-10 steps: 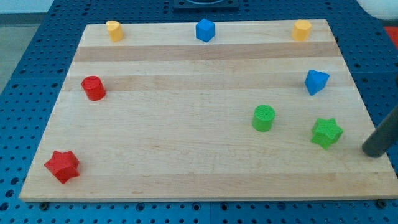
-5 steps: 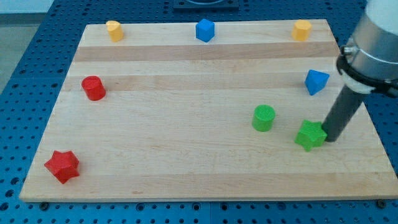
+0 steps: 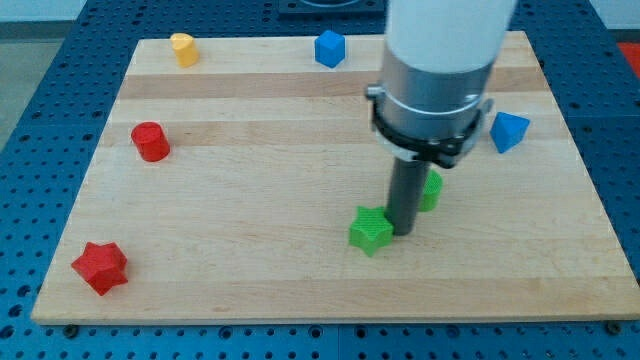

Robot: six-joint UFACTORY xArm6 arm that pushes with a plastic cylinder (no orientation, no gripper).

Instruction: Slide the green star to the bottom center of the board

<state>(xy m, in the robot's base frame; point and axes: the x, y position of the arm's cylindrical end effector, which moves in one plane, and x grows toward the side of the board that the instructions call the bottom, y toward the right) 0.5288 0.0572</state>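
1. Pushing from the view's right, my tip (image 3: 403, 231) touches the green star (image 3: 371, 230) and holds nothing; a bare rod cannot grip.
2. Star sits right of the board's (image 3: 250, 280) bottom centre; I judge a steady leftward, slightly downward push suits.
3. Visible: two red, two blue, two green, one yellow block.

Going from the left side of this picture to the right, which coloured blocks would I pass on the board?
Red star → red cylinder → yellow block → blue block → green star → green cylinder → blue block at the right.
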